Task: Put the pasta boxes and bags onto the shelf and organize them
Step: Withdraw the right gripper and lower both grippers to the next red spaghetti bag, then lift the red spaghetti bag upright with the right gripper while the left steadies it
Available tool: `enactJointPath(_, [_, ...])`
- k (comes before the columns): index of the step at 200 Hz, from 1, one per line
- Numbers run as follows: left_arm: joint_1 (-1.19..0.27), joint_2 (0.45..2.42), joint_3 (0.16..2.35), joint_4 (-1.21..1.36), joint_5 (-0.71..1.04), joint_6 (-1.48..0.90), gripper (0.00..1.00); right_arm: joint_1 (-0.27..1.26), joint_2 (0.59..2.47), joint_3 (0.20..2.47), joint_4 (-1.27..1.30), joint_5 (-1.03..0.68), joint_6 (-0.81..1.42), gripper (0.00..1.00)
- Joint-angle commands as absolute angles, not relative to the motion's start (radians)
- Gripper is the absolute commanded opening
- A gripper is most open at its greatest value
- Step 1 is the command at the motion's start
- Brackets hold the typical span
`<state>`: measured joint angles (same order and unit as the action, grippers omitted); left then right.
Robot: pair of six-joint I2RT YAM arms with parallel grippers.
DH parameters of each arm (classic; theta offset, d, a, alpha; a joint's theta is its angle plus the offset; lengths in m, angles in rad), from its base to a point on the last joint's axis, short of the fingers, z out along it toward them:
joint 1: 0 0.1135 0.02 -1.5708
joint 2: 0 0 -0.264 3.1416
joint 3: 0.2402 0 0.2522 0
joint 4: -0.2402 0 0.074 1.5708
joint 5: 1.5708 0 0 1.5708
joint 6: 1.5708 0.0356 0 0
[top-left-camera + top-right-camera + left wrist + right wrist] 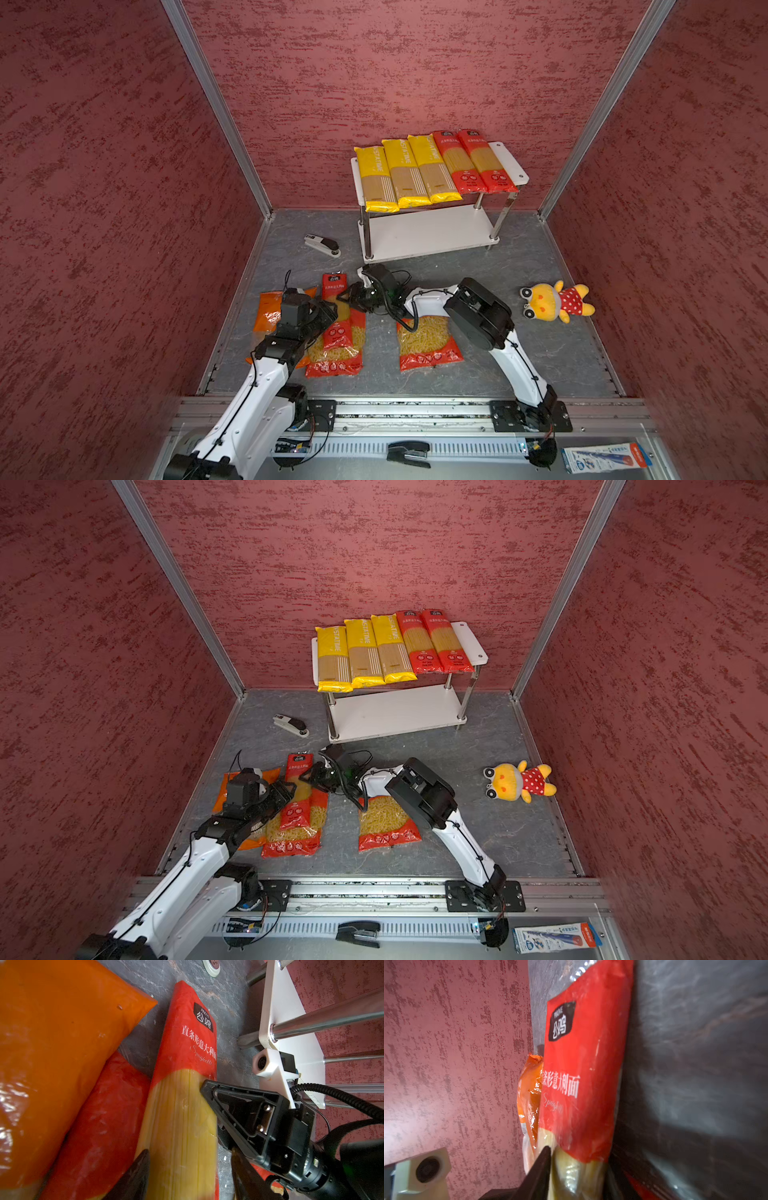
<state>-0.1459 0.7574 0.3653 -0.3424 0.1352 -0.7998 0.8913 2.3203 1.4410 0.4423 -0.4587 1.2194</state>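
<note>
The long red plastic spaghetti pack (182,1043) lies near left on the grey counter (540,353), its near half over a wide red short-pasta bag (336,359). The left gripper (190,1150) straddles it, jaws open. The right gripper (349,298) is closing on it.

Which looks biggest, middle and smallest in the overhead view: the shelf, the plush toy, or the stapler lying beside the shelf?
In a top view, largest first:
1. shelf
2. plush toy
3. stapler
No two look alike; the differences are plain.
</note>
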Motion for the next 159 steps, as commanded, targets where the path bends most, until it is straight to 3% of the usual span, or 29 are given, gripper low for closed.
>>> enactJointPath(1, [-0.141,0.744,0.36,-0.338,0.17,-0.802,0.62,0.908,2.275,1.371,0.588,-0.449,1.214,0.23])
enactJointPath(16, [-0.142,0.736,0.376,-0.343,0.18,-0.796,0.62,0.906,2.244,1.331,0.666,-0.424,1.207,0.15])
enactJointPath(76, [-0.132,0.647,0.496,-0.478,0.228,-0.702,0.62,0.904,2.091,1.174,0.893,-0.358,1.147,0.07])
enactJointPath(123, [-0.131,0.621,0.549,-0.295,0.446,-0.641,0.62,0.867,1.863,0.934,0.984,-0.294,0.938,0.0])
enactJointPath(159, [-0.159,0.632,0.546,-0.139,0.527,-0.623,0.63,0.818,1.682,0.786,1.041,-0.286,0.75,0.0])
